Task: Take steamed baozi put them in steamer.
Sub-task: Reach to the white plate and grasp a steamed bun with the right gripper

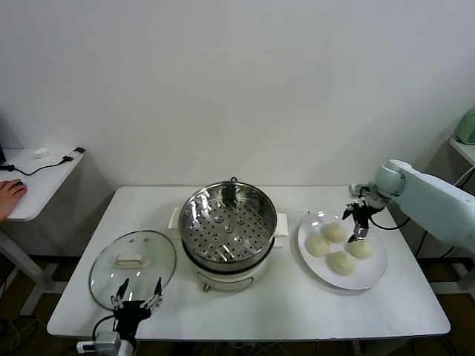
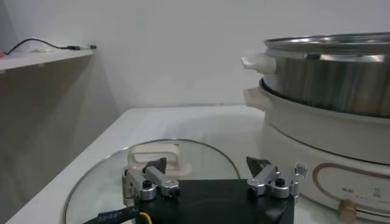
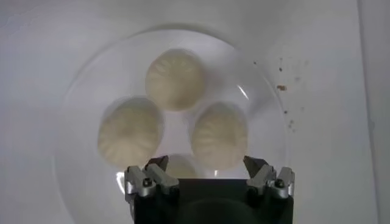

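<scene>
Right gripper (image 1: 361, 222) hangs wide open over four baozi (image 1: 334, 232) on the plate (image 1: 375, 275); left gripper (image 1: 136, 295) idles open by the glass lid (image 1: 133, 256), steamer (image 1: 228, 222) empty.

This looks like a robotics lab or test room set up as a mock kitchen, not a home. A plain white table (image 1: 245, 297) stands against a bare white wall (image 1: 237, 81), carrying only an electric steamer (image 1: 228, 231), its glass lid (image 1: 133, 267) and a white plate (image 1: 371, 278) of baozi (image 1: 334, 231). A side desk (image 1: 41, 185) at the left holds a cable (image 1: 44, 166), and a person's hand (image 1: 10, 197) rests there.
</scene>
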### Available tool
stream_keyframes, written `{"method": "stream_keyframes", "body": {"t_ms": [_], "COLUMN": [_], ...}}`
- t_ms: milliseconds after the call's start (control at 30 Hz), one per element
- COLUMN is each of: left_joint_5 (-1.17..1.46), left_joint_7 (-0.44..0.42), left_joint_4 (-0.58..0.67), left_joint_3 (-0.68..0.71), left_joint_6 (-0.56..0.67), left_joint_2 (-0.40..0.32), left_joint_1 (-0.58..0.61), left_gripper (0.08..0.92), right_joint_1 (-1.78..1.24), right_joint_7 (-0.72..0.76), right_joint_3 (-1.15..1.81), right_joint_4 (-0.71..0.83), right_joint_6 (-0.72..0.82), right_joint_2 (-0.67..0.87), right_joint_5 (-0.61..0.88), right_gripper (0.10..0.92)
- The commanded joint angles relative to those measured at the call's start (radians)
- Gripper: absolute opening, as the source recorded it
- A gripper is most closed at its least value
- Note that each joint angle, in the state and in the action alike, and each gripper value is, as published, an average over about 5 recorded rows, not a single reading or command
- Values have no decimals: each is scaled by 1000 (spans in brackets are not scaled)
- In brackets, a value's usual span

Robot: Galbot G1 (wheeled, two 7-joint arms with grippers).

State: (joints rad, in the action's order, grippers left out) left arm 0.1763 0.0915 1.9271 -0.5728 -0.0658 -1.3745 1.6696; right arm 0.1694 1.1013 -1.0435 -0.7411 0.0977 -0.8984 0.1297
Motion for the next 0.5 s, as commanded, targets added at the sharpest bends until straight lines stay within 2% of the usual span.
{"method": "stream_keyframes", "body": {"t_ms": [33,400,500], "left_joint_5": [-2,-16,-17], "left_joint_7": [0,0,0], "left_joint_4": [-4,-5,0], "left_joint_3": [0,5,5], "left_joint_6": [0,2,2], "left_joint_2": [-1,-11,-14], "left_joint_1": [0,3,5], "left_gripper": [823,823,823], "right_joint_1": [-55,-62,-63], "right_joint_7": [-7,4,7], "right_joint_3": [76,100,104], "right_joint_4": [201,237,229], "right_joint_6": [-19,-32,-34], "right_joint_2": [-133,-159,-156], "right_joint_5": [-48,-92,-93], "right_gripper": [823,813,757]}}
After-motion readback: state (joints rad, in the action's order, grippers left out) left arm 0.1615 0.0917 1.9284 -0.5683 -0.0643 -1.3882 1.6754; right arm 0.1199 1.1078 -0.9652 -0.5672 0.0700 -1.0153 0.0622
